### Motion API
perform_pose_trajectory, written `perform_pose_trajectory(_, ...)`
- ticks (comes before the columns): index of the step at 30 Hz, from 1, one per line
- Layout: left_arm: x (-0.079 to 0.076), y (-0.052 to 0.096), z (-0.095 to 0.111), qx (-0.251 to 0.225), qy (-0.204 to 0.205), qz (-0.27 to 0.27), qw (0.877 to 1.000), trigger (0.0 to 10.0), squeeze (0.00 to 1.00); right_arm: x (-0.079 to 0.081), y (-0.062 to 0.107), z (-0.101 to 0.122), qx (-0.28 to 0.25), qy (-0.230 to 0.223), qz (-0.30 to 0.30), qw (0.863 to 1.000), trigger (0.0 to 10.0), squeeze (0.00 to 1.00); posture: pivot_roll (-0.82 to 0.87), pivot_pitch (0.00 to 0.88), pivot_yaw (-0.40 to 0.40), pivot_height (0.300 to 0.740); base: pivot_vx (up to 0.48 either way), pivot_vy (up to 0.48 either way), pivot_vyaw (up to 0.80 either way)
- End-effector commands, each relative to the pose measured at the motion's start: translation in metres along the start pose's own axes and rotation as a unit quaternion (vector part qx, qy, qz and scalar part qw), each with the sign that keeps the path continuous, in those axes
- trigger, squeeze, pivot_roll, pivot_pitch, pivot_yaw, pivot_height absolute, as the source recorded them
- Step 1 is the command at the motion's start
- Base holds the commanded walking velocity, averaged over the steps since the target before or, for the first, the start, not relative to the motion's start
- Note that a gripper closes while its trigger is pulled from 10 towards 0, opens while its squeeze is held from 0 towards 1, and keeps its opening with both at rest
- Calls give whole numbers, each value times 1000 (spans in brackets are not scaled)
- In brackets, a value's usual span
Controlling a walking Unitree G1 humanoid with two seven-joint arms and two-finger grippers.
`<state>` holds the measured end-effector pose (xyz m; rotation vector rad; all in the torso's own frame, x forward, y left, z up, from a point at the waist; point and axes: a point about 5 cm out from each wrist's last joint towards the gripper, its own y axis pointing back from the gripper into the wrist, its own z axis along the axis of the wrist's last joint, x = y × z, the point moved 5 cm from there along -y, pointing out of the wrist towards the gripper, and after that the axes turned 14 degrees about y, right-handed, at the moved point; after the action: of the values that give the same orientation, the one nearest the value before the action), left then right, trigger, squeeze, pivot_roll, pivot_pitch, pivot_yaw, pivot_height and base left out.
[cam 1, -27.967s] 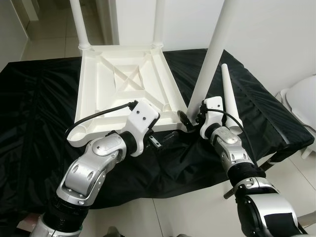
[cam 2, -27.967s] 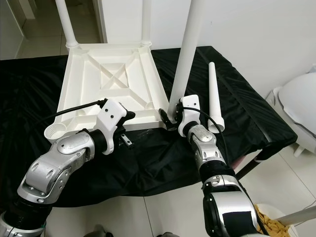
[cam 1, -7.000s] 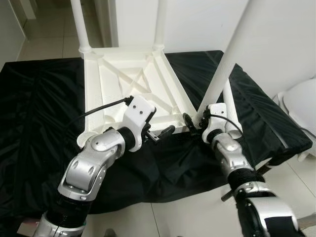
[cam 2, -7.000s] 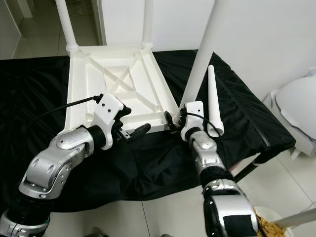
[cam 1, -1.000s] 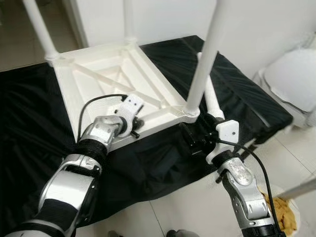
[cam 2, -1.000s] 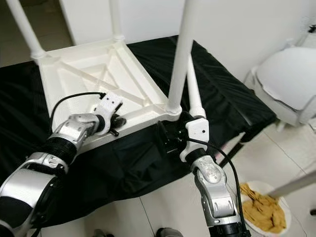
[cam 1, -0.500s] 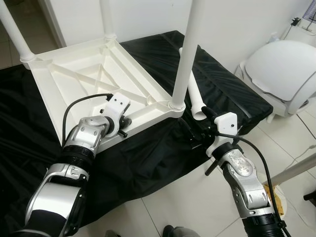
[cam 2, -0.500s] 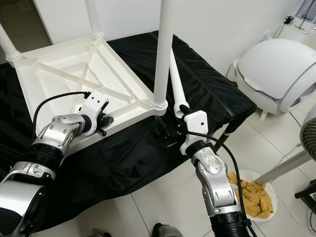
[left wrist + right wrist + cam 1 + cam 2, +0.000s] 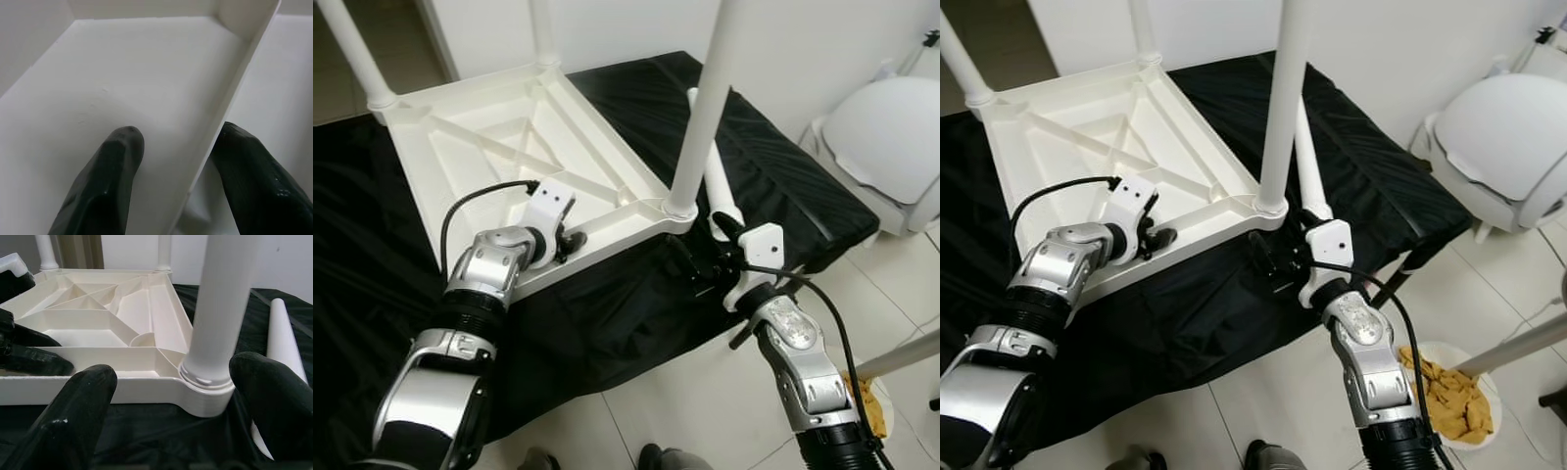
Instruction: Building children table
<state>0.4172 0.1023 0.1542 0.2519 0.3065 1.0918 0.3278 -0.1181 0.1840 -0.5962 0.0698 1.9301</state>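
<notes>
The white children's table lies upside down on a black cloth. Three legs stand in its corners; the nearest leg sits upright in the front right corner socket. A loose leg lies on the cloth just right of that corner. My left gripper is at the table's front rim, open, with its fingers straddling a thin white wall. My right gripper hovers open just in front of the socketed corner, its fingers apart from it.
A white rounded appliance stands on the tiled floor to the right. On the floor near my right arm sit a bowl of yellow pieces and a slanted white pole. The cloth's front edge hangs near my arms.
The camera has shifted a little. Both grippers have moved a little from where they were half a second ago. Seven seconds ago my right gripper was at the leaning leg; now it is drawn back and the leg stands upright.
</notes>
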Motion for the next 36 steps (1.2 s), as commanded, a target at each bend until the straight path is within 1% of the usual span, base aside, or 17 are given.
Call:
perform_pose_trajectory(1, -4, 14, 63, -136, -4, 29, 990, 10000, 0, 1, 1, -4, 5, 3, 4, 1000, 10000, 0, -81, 116, -3, 740, 0, 0, 0)
perform_pose_trajectory(5, -11, 17, 73, -160, -3, 13, 987, 10000, 0, 1, 1, -4, 5, 3, 4, 1000, 10000, 0, -80, 115, -4, 740, 0, 0, 0)
perform_pose_trajectory(7, -31, 23, 85, -187, 5, -38, 982, 10000, 0, 2, 1, -5, 6, 3, 5, 1000, 10000, 0, -79, 114, -5, 740, 0, 0, 0)
perform_pose_trajectory(8, -31, 23, 85, -187, 5, -38, 982, 10000, 0, 2, 1, -5, 6, 3, 5, 1000, 10000, 0, -79, 114, -5, 740, 0, 0, 0)
perform_pose_trajectory(9, -42, 25, 85, -188, -4, -65, 980, 10000, 0, 3, 1, -5, 6, 3, 6, 1000, 10000, 0, -77, 111, -6, 740, 0, 0, 0)
perform_pose_trajectory(11, -68, 27, 78, -173, -31, -124, 977, 10000, 0, 2, -1, -5, 4, 3, 7, 1000, 10000, 0, -77, 111, -6, 740, 0, 0, 0)
perform_pose_trajectory(14, -73, 28, 76, -170, -35, -136, 975, 10000, 0, 2, -2, -4, 4, 3, 7, 1000, 10000, 0, -76, 110, -6, 740, 0, 0, 0)
perform_pose_trajectory(16, -88, 33, 66, -153, -52, -174, 971, 10000, 0, -2, -1, -4, 5, -6, -3, 1000, 10000, 0, -75, 109, -8, 740, 0, 0, 0)
perform_pose_trajectory(19, -99, 36, 54, -135, -52, -199, 969, 10000, 0, -8, 1, -7, 12, -16, -28, 999, 10000, 0, -70, 106, -13, 740, 0, 0, 0)
perform_pose_trajectory(24, -105, 38, 45, -122, -54, -210, 968, 10000, 0, -15, 4, -10, 20, -27, -55, 998, 10000, 0, -70, 106, -13, 740, 0, 0, 0)
perform_pose_trajectory(25, -113, 40, 32, -103, -63, -227, 967, 10000, 0, -23, 8, -14, 32, -35, -94, 994, 10000, 0, -70, 104, -16, 740, 0, 0, 0)
perform_pose_trajectory(26, -113, 40, 32, -103, -63, -227, 967, 10000, 0, -23, 8, -14, 32, -35, -94, 994, 10000, 0, -70, 104, -16, 740, 0, 0, 0)
perform_pose_trajectory(27, -118, 40, 17, -77, -68, -236, 966, 10000, 0, -28, 15, -21, 48, -44, -129, 990, 10000, 0, -68, 100, -16, 740, 0, 0, 0)
perform_pose_trajectory(28, -118, 40, 17, -77, -68, -236, 966, 10000, 0, -28, 15, -21, 48, -44, -129, 990, 10000, 0, -68, 100, -16, 740, 0, 0, 0)
perform_pose_trajectory(29, -119, 36, 1, -49, -79, -231, 969, 10000, 0, -30, 23, -29, 67, -52, -155, 984, 10000, 0, -70, 98, -14, 740, 0, 0, 0)
perform_pose_trajectory(31, -116, 29, -16, -14, -85, -208, 974, 10000, 0, -32, 35, -40, 93, -67, -189, 975, 10000, 0, -75, 95, -10, 740, 0, 0, 0)
perform_pose_trajectory(36, -109, 21, -19, -3, -82, -182, 980, 10000, 0, -30, 44, -44, 103, -77, -200, 971, 10000, 0, -85, 95, -1, 740, 0, 0, 0)
